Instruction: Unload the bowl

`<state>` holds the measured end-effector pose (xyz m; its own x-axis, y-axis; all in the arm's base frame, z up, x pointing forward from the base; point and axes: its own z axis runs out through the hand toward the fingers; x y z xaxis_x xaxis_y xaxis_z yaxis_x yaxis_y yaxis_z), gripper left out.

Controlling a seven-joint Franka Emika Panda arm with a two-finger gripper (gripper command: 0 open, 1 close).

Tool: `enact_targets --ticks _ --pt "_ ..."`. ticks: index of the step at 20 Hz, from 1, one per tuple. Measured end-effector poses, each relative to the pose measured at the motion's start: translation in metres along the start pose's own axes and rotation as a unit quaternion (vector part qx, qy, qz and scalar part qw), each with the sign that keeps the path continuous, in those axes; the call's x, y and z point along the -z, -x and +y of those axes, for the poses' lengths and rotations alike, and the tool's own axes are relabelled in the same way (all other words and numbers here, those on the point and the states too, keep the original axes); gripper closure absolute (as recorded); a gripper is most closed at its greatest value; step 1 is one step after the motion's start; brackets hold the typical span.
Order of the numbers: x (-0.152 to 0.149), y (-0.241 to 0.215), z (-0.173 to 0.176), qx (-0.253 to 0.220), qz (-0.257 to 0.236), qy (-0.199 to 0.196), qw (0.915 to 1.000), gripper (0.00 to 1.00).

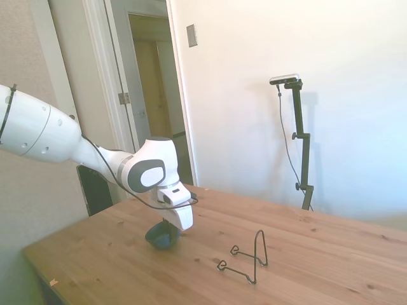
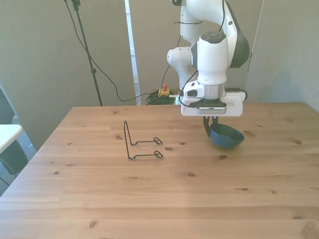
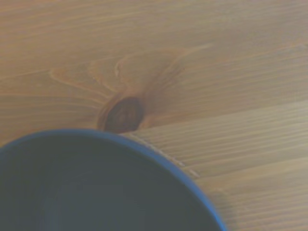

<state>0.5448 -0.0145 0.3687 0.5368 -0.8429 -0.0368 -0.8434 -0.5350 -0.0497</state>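
**Bowl held at its rim, low over the table**

Bowl [image 2: 227, 136] is what I see hanging directly under the gripper [image 2: 210, 121], tilted, with its open side turned toward the front view's right and its rounded blue underside low against the wooden table [image 2: 159, 199]. From the front view I make out two dark fingers [image 2: 206, 127] coming down close together at the edge of the bowl nearest the rack, so I read the gripper as narrowed on the rim. I cannot say for sure whether the bowl's base touches the wood or sits just above it.

In the side view the bowl [image 1: 163, 236] shows as a dark shape tucked beneath the white wrist housing, the gripper [image 1: 172, 227] mostly hidden behind that housing. The wrist camera gives me a blurred curve of blue rim [image 3: 159, 163] and a dark interior, with a knot in the wood [image 3: 124, 114] just past the rim.

The black wire rack [image 2: 141, 143] stands apart from the gripper, off toward the front view's left, its upright loop raised and its two feet lying flat on the table. Nothing rests in it. In the side view the rack [image 1: 247, 257] sits on the far side of the gripper from the arm's base, clearly separated from the bowl.
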Motion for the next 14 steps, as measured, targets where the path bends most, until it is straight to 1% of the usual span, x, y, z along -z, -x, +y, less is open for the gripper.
enact_targets --ticks 4,10,14 --pt "-0.002 -0.006 0.001 -0.002 -0.004 0.002 1.0 0.0" --pt "-0.008 -0.013 0.01 0.003 -0.007 0.008 0.9999 0.0" --pt "-0.002 -0.017 0.019 -0.003 -0.001 0.003 1.0 0.0"
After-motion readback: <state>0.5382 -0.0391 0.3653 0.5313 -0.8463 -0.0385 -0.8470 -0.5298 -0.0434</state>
